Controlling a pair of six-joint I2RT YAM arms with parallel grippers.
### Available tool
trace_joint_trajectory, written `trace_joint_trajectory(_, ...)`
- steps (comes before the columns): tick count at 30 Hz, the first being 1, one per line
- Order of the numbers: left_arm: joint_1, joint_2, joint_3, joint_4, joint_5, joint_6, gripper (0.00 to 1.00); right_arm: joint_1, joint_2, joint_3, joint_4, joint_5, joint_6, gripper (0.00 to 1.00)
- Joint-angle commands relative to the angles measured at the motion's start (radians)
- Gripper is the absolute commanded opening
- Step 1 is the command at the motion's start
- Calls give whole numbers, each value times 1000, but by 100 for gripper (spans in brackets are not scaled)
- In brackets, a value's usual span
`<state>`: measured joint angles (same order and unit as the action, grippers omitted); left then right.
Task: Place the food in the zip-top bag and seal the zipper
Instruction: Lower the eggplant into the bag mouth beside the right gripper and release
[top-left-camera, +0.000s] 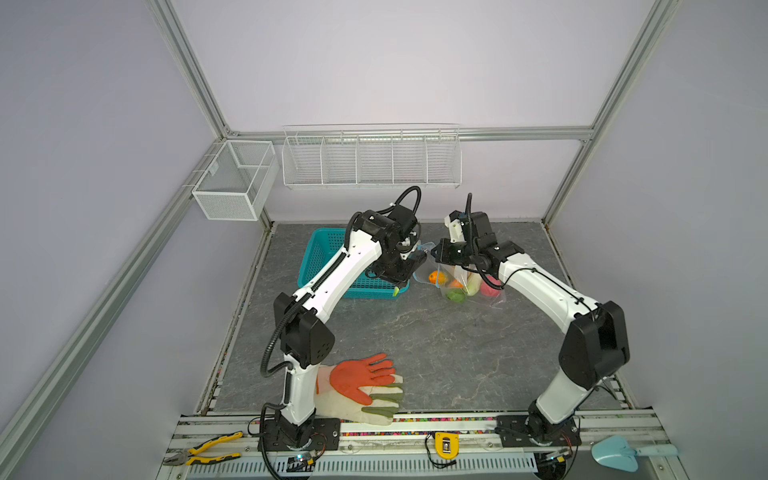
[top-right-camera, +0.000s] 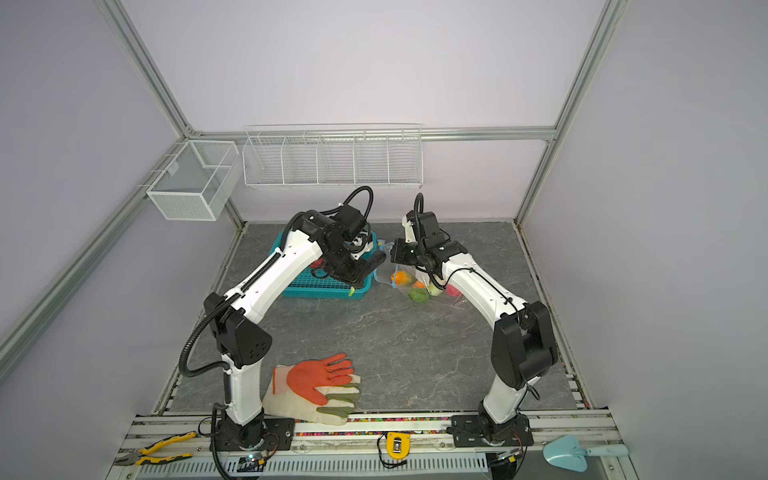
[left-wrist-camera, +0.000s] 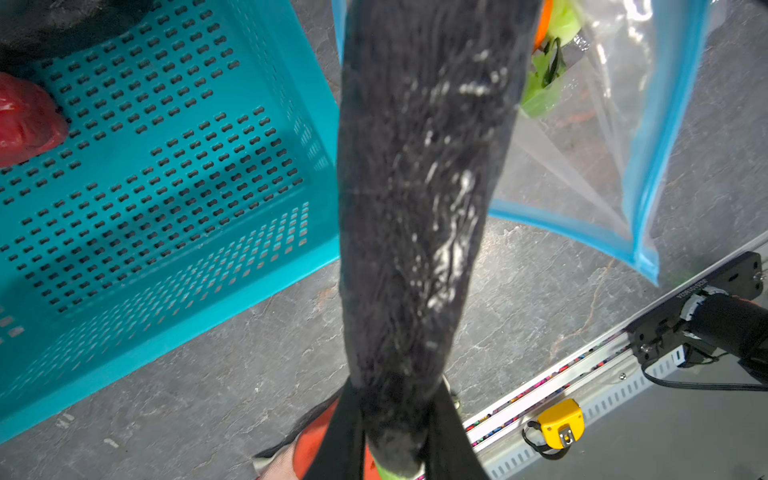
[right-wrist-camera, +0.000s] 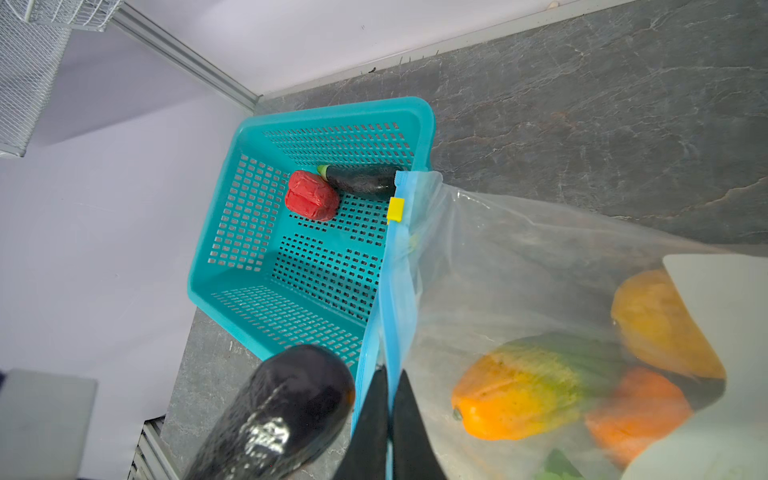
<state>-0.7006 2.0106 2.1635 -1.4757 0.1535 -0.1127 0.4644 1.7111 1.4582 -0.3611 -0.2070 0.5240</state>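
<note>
The dark eggplant (left-wrist-camera: 415, 208) is off the table (right-wrist-camera: 582, 104), gripped at its stem end by the left pincer (left-wrist-camera: 395, 436), which is clenched around it. Its long axis runs straight out from the pincer, and the rounded free end (right-wrist-camera: 291, 395) sits just beside the zipper (right-wrist-camera: 399, 270) of the zip-top bag (right-wrist-camera: 519, 270), apparently not yet inside. The bag lies just beside the basket (right-wrist-camera: 239, 216), already holding an orange-yellow pepper (right-wrist-camera: 519, 395) and other pieces. The right pincer (right-wrist-camera: 390, 428) is pinched tight on the zipper, lifting the mouth. A red pepper (right-wrist-camera: 311, 195) and a second eggplant (right-wrist-camera: 361, 180) wait in the basket.
</note>
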Motion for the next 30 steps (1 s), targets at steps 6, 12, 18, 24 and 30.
trace_joint_trajectory(6, -3, 70, 59, -38, 67, 2, 8, -1, -34, -9, 14, -9, -5, 7)
trace_joint_trajectory(12, -1, 111, 117, -32, 81, -2, 8, -4, -42, -11, 11, -10, -9, 7)
trace_joint_trajectory(18, 0, 152, 158, -29, 88, -10, 8, -4, -45, -16, 11, -12, -9, 7)
trace_joint_trajectory(24, 0, 183, 194, -7, 90, -20, 10, -4, -48, -16, 12, -12, -9, 7)
trace_joint_trajectory(30, 0, 207, 215, 5, 92, -23, 11, -6, -53, -19, 10, -11, -10, 7)
